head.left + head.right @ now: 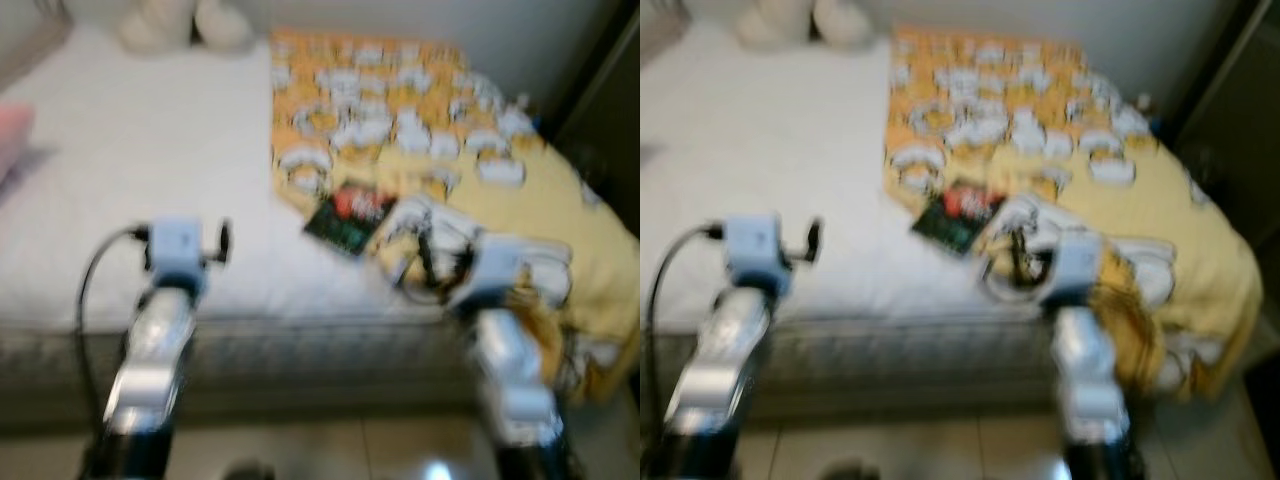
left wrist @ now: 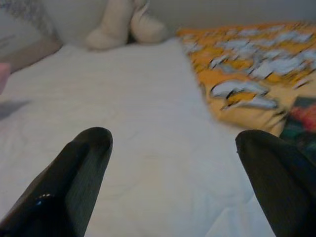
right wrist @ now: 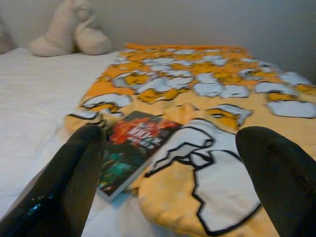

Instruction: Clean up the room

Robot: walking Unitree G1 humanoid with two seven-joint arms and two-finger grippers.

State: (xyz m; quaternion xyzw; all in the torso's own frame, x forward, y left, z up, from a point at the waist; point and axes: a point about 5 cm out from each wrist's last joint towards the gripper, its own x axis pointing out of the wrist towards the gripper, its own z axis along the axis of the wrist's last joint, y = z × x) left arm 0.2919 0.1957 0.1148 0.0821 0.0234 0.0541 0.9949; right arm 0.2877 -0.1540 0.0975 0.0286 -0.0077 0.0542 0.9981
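Both the left pincer (image 2: 173, 182) and right pincer (image 3: 170, 180) hover spread apart over the bed (image 1: 140, 160); a book (image 3: 133, 148) lies against the yellow blanket (image 3: 207, 98).

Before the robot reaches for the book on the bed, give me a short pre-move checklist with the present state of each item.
1. Book located: ok, it lies on the white bed, at the edge of the yellow blanket.
2. Right tool open: ok, fingers spread wide, nothing between them.
3. Right tool lined up: ok, the book sits just ahead, nearer one finger.
4. Book free to lift: cannot tell, a blanket fold lies against its side and may overlap it.
5. Left tool out of the way: ok, open above bare sheet.
6. Head views sharp: not ok, both are blurred.
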